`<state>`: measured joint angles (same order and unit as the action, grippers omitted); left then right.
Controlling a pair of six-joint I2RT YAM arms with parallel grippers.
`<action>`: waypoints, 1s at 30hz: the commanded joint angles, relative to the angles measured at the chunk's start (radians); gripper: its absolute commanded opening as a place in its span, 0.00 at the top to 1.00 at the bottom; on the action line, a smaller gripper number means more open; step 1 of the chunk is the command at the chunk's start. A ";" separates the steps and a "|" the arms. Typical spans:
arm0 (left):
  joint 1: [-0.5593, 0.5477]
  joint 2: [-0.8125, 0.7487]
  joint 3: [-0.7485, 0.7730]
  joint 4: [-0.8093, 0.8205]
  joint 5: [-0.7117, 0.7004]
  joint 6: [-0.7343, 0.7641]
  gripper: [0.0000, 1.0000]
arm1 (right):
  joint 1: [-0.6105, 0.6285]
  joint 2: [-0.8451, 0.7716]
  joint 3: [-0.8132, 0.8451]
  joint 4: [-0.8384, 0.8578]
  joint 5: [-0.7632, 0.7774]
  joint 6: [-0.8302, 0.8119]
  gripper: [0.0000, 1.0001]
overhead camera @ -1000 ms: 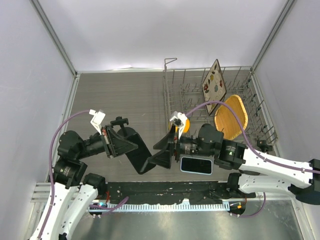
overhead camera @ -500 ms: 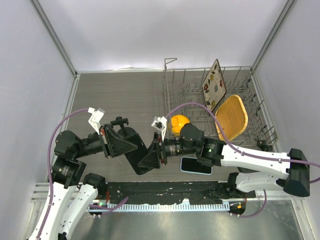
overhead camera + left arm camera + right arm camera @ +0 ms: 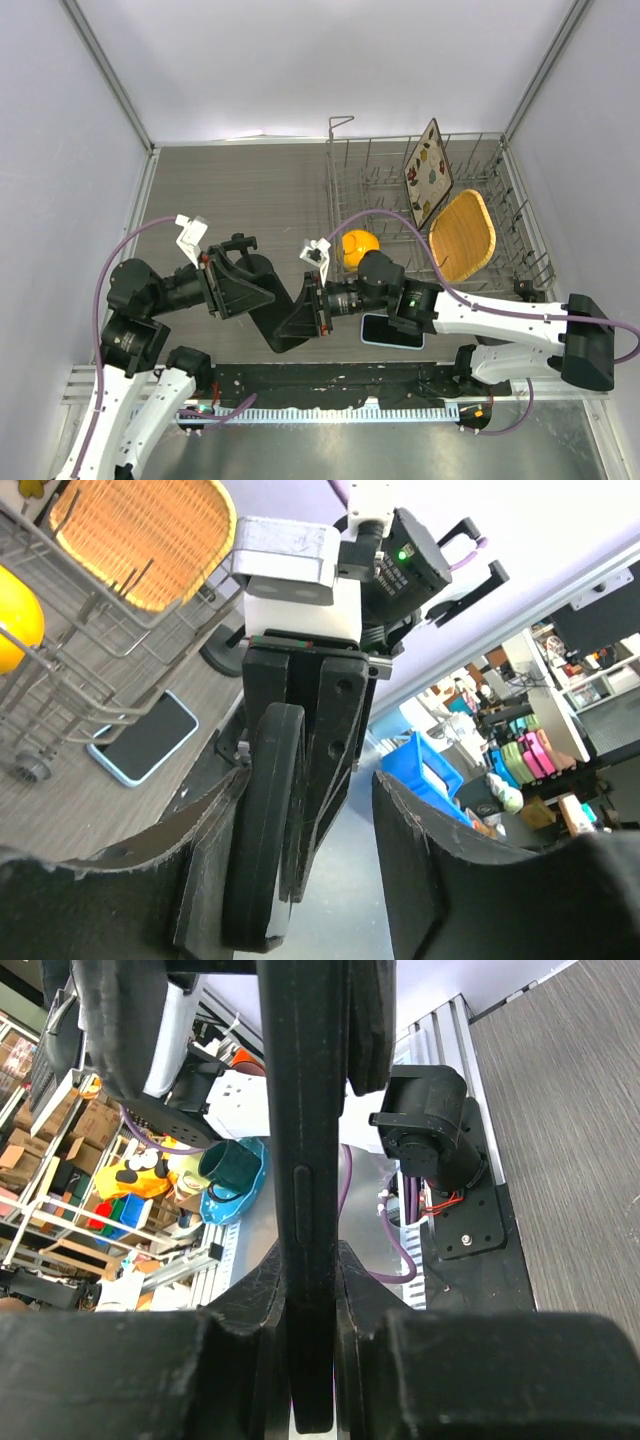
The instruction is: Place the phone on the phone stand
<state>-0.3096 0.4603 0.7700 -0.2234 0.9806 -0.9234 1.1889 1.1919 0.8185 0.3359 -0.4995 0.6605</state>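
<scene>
Right claw point(image 3: 312, 1305) is clenched on the black slab point(image 3: 272, 325), pads on both flat faces and the thin edge toward its wrist cam. That edge has one long narrow button-like strip and no legible marking. Left claw point(image 3: 310, 790) is released: its fingers point(image 3: 215, 880) stand either side of the same slab, one close to a face, the other with a clear gap. The slab is held flat above the surface point(image 3: 240, 190), between the two arms. Can't tell if it's the stand. The phone point(image 3: 392, 330), with a dark screen and light blue rim, lies flat on the surface under the right arm, near the front edge. Behind the phone is the dish rack point(image 3: 370, 175), holding an orange object point(image 3: 358, 245), a wicker plate point(image 3: 463, 232) and a patterned plate point(image 3: 428, 170). Carton print point(image 3: 60, 1120) in the background is too small to read.
</scene>
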 commanded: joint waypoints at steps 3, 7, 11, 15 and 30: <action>-0.003 0.041 0.115 -0.103 0.032 0.107 0.62 | -0.003 -0.029 0.007 0.087 -0.007 0.002 0.99; -0.003 0.072 0.120 -0.051 0.044 0.086 0.73 | -0.003 -0.017 0.010 0.090 -0.028 0.013 0.99; -0.002 0.077 0.130 -0.042 0.047 0.093 0.82 | -0.003 0.011 0.014 0.091 -0.028 0.017 0.99; -0.003 0.069 0.129 -0.037 0.047 0.095 0.68 | -0.003 0.029 0.044 0.065 -0.042 0.017 0.99; -0.002 0.041 0.308 -0.425 -0.320 0.381 1.00 | -0.003 0.032 0.136 -0.249 0.255 -0.056 0.51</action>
<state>-0.3084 0.5190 0.9150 -0.4160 0.9314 -0.7200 1.1946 1.2373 0.8848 0.2966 -0.5045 0.6525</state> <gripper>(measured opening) 0.175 0.371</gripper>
